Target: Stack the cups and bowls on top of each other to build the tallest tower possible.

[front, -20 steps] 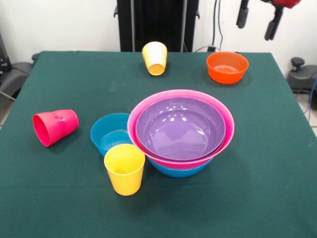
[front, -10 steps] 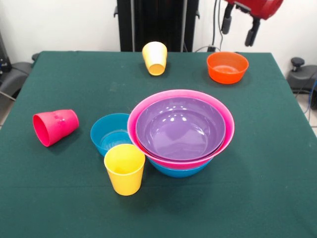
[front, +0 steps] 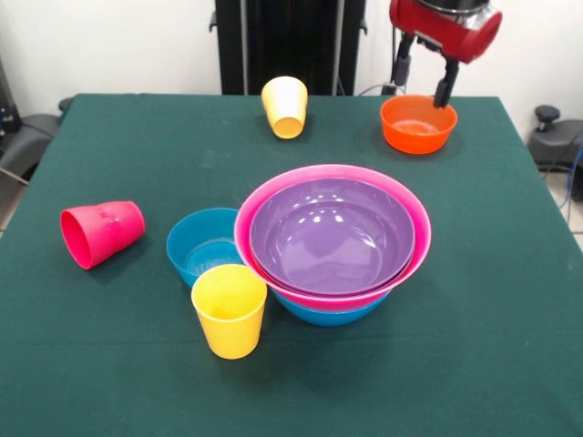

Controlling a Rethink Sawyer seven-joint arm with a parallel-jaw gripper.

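A nested pile stands in the middle of the front view: a purple bowl (front: 332, 235) in a big pink bowl (front: 414, 264) in a blue bowl (front: 328, 315). A small blue bowl (front: 202, 246) sits against its left side. An upright yellow cup (front: 230, 309) stands in front of them. A red-pink cup (front: 101, 232) lies on its side at the left. Another yellow cup (front: 285, 106) lies tilted at the back. An orange bowl (front: 418, 124) sits at the back right. My gripper (front: 423, 77) hangs open well above the orange bowl, its fingers spread over it.
The green table (front: 109, 364) runs to the picture's edges. The robot's black pedestal (front: 290, 41) stands behind the table's far side. A cable hangs behind the gripper, and dark chair bases show at both sides beyond the table.
My gripper has moved down and to the left from the top right corner and now hangs over the orange bowl. Nothing on the table has moved.
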